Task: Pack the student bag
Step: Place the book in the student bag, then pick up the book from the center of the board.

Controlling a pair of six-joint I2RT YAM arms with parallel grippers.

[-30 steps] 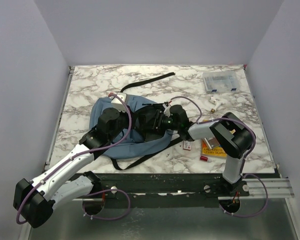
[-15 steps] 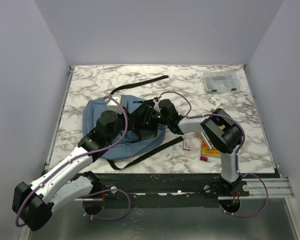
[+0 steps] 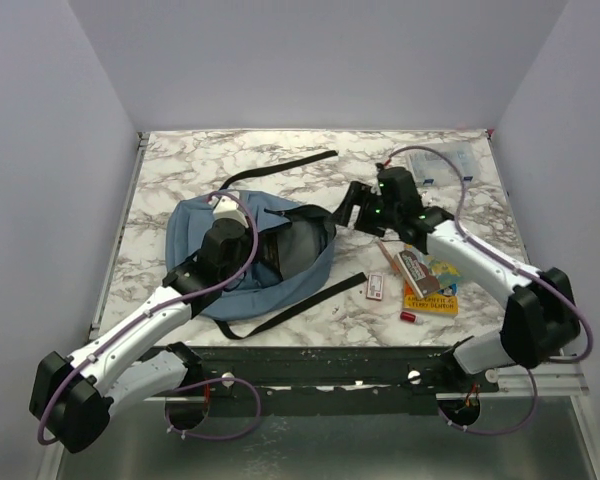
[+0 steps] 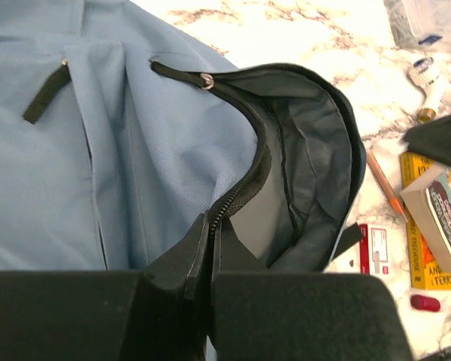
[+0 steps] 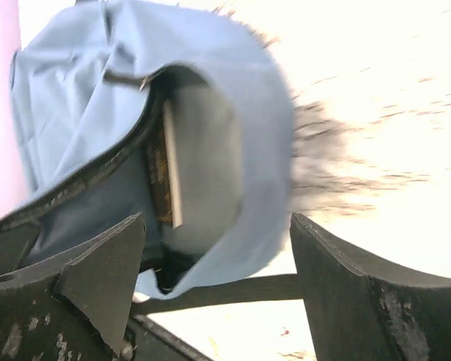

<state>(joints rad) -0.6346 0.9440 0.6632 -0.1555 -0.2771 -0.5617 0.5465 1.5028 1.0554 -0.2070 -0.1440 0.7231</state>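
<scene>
The slate-blue student bag lies at the table's left centre with its main zipper open. My left gripper is shut on the zipper edge of the bag's opening and holds it up, showing the grey lining. My right gripper is open and empty, just right of the bag's mouth and apart from it. In the right wrist view the gripper faces the bag, and a book stands inside the opening.
Right of the bag lie a paperback on a yellow book, a red-and-white card, a small red item and a pencil. A clear plastic box sits at the back right. A black strap trails behind the bag.
My right gripper has drawn out of the bag's opening and moved right and back, now open and empty. My left gripper still holds the zipper edge.
</scene>
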